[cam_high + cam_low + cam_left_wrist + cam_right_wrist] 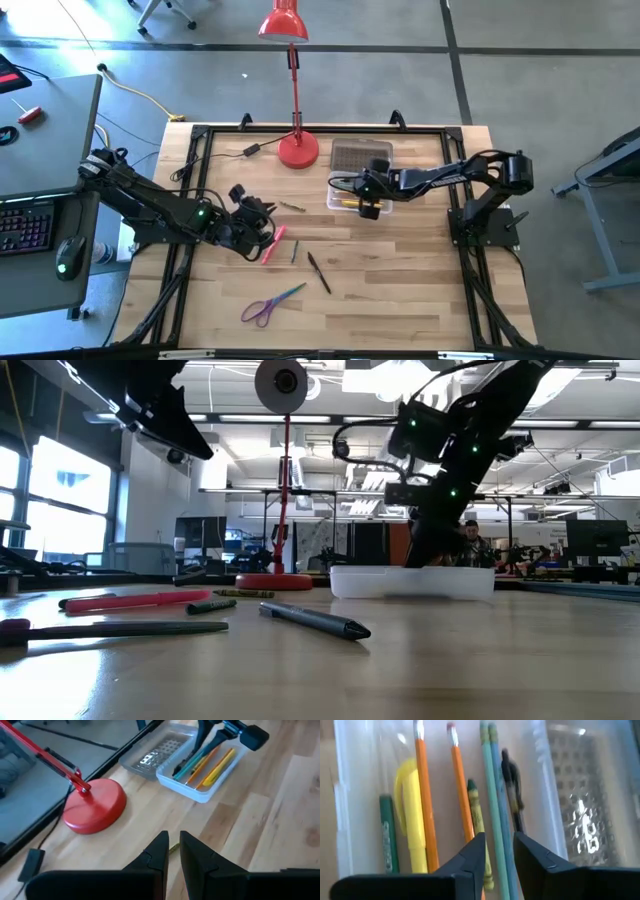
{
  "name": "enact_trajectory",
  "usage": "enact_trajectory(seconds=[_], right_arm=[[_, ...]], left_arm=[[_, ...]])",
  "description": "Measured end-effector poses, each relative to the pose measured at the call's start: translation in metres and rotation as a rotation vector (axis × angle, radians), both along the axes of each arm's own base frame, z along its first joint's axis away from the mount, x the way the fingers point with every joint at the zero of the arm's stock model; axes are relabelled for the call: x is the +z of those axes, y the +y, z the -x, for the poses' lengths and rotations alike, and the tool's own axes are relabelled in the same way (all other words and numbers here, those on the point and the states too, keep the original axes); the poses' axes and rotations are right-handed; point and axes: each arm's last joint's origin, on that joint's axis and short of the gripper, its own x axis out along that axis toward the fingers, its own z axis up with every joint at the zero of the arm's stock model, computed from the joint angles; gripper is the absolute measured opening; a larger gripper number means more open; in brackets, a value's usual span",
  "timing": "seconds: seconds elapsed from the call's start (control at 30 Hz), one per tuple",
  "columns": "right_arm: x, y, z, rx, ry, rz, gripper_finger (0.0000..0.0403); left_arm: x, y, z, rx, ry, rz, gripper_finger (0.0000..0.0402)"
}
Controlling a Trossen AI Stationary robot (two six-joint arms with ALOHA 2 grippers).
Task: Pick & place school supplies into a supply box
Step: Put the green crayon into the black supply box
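Note:
The clear supply box (343, 201) stands at the table's far middle, its bumpy lid (360, 157) lying beside it on the far side. In the box lie a yellow highlighter (412, 820), orange pencils (425, 795), teal pencils (492, 780), crayons and a black pen (512, 780). My right gripper (499, 842) points down into the box, open by a narrow gap, nothing between its fingers. My left gripper (173, 840) hovers left of centre, open by a narrow gap and holding nothing. On the table lie a pink marker (273, 245), a green crayon (294, 251), a black pen (319, 272), scissors (270, 303) and a small crayon (292, 207).
The red lamp's round base (298, 150) stands at the far middle, just left of the lid, with its stem and shade reaching past the far edge. A black cable (225, 155) runs along the far left of the table. Bare wood lies at the near right.

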Motion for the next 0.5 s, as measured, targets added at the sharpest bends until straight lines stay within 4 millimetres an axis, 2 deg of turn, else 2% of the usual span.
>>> enact_trajectory(seconds=[0.13, 0.23, 0.37, 0.43, 0.5], right_arm=[[0.008, 0.01, -0.006, 0.019, -0.078, 0.035, 0.0094], [0.02, 0.022, -0.012, 0.053, -0.176, 0.057, 0.0098], [0.046, 0.04, -0.015, 0.109, -0.339, 0.066, 0.0099], [0.058, 0.05, -0.012, 0.138, -0.396, 0.062, 0.0099], [0.069, 0.06, -0.008, 0.166, -0.441, 0.056, 0.0099]], left_arm=[[0.0, 0.002, -0.002, -0.003, -0.005, 0.024, 0.0079], [-0.001, 0.013, -0.011, 0.028, -0.014, 0.072, 0.0079], [-0.009, 0.043, -0.023, 0.032, 0.114, 0.058, 0.0079], [-0.018, 0.06, -0.027, -0.04, 0.196, 0.113, 0.0079], [-0.027, 0.075, -0.035, -0.181, 0.195, 0.186, 0.0079]])
